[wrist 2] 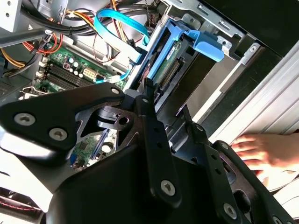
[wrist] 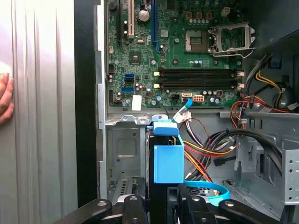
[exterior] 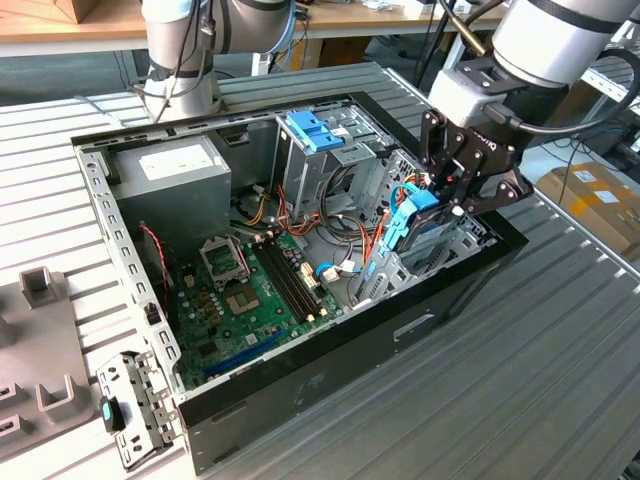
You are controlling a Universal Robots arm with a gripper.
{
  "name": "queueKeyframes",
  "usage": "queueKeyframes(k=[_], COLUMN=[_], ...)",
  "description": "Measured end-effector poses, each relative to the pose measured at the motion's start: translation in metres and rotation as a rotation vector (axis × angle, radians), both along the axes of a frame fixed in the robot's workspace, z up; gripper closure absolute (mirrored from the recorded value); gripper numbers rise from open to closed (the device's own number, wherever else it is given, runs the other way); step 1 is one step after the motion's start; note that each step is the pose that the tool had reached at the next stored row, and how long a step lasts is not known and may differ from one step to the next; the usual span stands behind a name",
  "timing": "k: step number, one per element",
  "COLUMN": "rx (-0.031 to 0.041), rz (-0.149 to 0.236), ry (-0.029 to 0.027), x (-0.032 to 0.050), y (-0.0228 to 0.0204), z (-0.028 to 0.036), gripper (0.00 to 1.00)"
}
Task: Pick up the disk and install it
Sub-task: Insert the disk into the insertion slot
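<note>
The disk (exterior: 417, 222) is a dark drive in bright blue rails. It stands on edge, partly down in the grey drive cage (exterior: 455, 245) at the corner of the open computer case (exterior: 330, 370) on the exterior view's right. My gripper (exterior: 441, 193) is shut on the disk's upper end, one black finger on each flat side. In the second wrist view the blue rail and end tab of the disk (wrist 2: 174, 44) stick out beyond my gripper (wrist 2: 168, 100). In the first wrist view the blue end of the disk (wrist: 168, 161) rises between the fingers (wrist: 135, 205).
A tall grey bay with a blue clip (exterior: 314, 130) stands behind the cage, with a thin blue cable (wrist 2: 117, 21) and wire bundles (wrist: 210, 149) close by. The green motherboard (exterior: 250, 290) and power supply (exterior: 175, 165) fill the rest of the case. A person's hand (wrist 2: 261, 151) rests on the table outside the case wall.
</note>
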State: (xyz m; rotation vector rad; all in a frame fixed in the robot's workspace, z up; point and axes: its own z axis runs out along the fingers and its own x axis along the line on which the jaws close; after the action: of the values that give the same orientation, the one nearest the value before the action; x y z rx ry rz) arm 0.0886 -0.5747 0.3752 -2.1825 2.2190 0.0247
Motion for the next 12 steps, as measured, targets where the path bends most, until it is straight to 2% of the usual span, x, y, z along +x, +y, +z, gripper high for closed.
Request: queueKeyframes(k=[6, 7, 9, 12], rx=[0.0003, 0.0002, 0.0002, 0.0], rz=[0.0, 0.0, 0.0, 0.0], ry=[-0.0001, -0.0001, 0.0, 0.0], x=[0.0, 0.0, 0.0, 0.0], y=[0.0, 0.0, 0.0, 0.0], z=[-0.0005, -0.0004, -0.0005, -0.0005], gripper=[0.65, 0.64, 0.51, 0.51])
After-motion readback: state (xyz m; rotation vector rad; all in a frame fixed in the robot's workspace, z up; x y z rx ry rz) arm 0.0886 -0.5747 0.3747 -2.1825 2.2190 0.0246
